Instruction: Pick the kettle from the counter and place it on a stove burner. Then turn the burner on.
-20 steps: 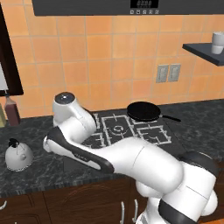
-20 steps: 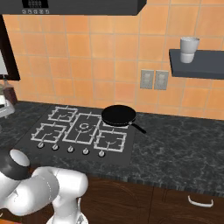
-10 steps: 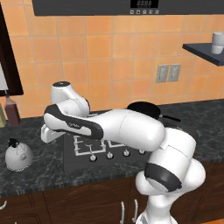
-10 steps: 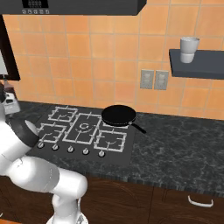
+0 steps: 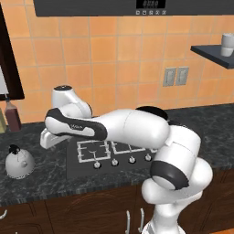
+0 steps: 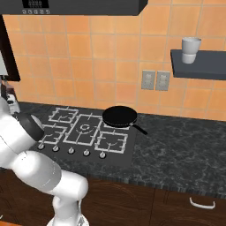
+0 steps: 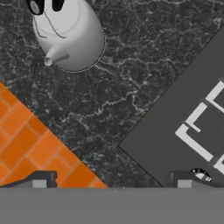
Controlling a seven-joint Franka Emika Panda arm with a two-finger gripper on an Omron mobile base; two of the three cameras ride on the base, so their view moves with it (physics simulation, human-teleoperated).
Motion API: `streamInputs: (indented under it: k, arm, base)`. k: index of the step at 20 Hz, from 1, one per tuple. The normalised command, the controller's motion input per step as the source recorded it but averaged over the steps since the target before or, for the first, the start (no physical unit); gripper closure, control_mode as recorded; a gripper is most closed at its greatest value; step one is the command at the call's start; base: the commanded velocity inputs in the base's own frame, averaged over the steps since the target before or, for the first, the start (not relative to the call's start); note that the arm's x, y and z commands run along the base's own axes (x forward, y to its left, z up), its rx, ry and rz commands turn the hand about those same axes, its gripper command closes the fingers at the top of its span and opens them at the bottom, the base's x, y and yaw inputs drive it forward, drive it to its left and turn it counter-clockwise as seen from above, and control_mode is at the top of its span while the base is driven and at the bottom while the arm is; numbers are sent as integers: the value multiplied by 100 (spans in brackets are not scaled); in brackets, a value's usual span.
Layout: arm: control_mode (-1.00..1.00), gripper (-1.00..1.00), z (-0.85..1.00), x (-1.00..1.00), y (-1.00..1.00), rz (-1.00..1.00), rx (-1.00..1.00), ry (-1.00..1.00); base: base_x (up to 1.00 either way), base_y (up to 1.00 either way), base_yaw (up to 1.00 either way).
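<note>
Small squat silvery-white kettle (image 5: 19, 163) with a black lid knob sits upright on the dark marbled stone counter (image 5: 50, 176), left of the dark cooktop (image 5: 73, 167) and near the front edge. Nothing touching it.

Hand view: kettle (image 7: 70, 35) at the top left, short spout pointing toward the orange tiled floor (image 7: 35, 148), black knob cut off by the frame edge. Bare counter (image 7: 131, 70) lies between the kettle and the cooktop corner (image 7: 175, 140). White grate lines of a stove burner (image 7: 201, 127) show at right, one knob (image 7: 201, 175) at the bottom.

Gripper (image 7: 109, 181): both dark fingertips (image 7: 41, 179) sit well apart at the bottom of the hand view, nothing between them, so it's released and holding nothing. It hovers above the counter, well short of the kettle.

Left base view: the white arm (image 5: 123, 130) reaches left across the cooktop, wrist over its left edge, kettle further left and nearer. Brown bottle (image 5: 12, 115) stands at the far left against the wall.

Right base view: black frying pan (image 6: 120, 117) rests on the far right burner, handle pointing right. Small square burner grates (image 6: 112, 141) flank a larger ringed centre grate (image 6: 84, 129); a row of knobs (image 6: 70, 151) along the near edge. White cup (image 6: 190, 49) on the dark wall shelf (image 6: 198, 66) at upper right.
</note>
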Motion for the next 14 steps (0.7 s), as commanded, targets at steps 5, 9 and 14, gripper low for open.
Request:
streamInputs:
  k: [5, 9, 14]
  arm:
    - [-100, -100, 0, -1, 30, 8, 12, -3]
    - [-100, -100, 1, -16, 55, 15, 8, -2]
    - [-100, -100, 2, -5, 57, 9, 1, -9]
  base:
    - [0, 0, 0]
    - [0, 0, 0]
    - [0, 0, 0]
